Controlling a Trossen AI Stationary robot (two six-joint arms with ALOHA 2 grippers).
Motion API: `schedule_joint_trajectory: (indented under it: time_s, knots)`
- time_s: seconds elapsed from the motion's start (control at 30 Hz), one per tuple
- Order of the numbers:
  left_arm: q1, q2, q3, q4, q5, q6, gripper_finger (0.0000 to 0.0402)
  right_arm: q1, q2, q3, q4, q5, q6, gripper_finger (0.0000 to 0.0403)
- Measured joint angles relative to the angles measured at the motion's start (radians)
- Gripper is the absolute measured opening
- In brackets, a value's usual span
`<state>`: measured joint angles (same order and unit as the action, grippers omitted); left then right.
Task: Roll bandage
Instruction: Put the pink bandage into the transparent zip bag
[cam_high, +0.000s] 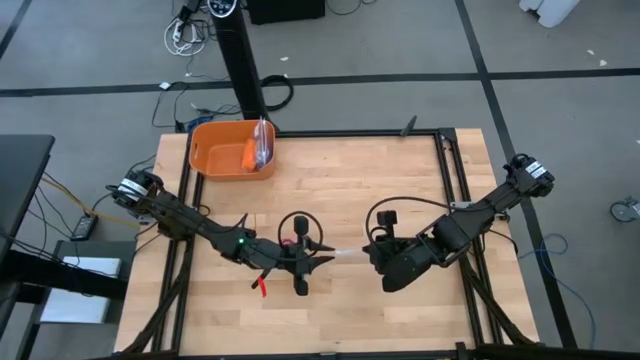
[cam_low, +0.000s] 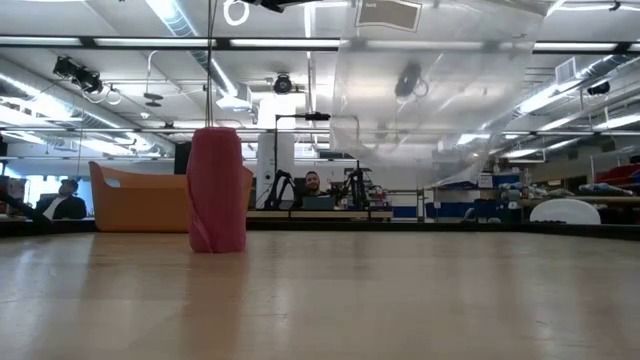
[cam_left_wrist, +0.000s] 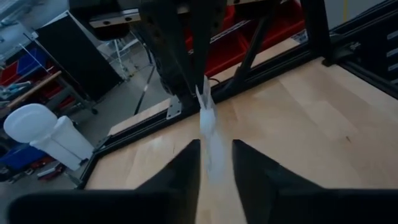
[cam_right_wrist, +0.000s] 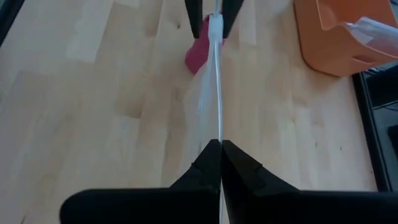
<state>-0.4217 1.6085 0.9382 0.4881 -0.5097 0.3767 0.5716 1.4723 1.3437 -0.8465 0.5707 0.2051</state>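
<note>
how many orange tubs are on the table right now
1. The orange tub sits at the table's far edge on the left arm's side, with a clear plastic bag inside. None else shows.

We see both arms reaching in from the sides of the high view, meeting low in the middle of the frame. The left gripper (cam_high: 318, 260) lies just left of centre, its fingers (cam_left_wrist: 183, 165) slightly apart with a thin pale strip between them. The right gripper (cam_high: 368, 254) faces it just right of centre, its fingers (cam_right_wrist: 208, 163) pressed together.
</note>
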Motion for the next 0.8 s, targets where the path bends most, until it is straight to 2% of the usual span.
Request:
schedule_joint_trajectory:
  time_s: [0.13,0.2,0.4,0.6,0.7,0.8]
  knots:
    - [0.006,0.0,0.0,0.008,-0.002,0.0,0.0024,0.0,0.0,0.0,0.001,0.005,-0.004,0.0003]
    - [0.011,0.0,0.0,0.011,-0.002,-0.011,0.0009,0.0,0.0,0.0,0.01,0.008,-0.013,0.0003]
    - [0.014,0.0,0.0,0.029,-0.015,-0.07,0.0005,0.004,0.0,0.0,0.063,0.06,-0.015,0.0029]
    - [0.037,0.0,-0.032,0.042,-0.039,-0.103,0.0003,0.054,-0.05,0.0,-0.031,0.293,0.078,0.0073]
    - [0.064,0.0,-0.077,0.137,0.011,-0.124,0.0002,0.078,-0.093,-0.017,-0.121,0.378,0.17,0.008]
    - [0.089,0.0,-0.125,0.213,0.086,-0.143,0.0002,0.091,-0.162,-0.089,-0.142,0.402,0.238,0.0078]
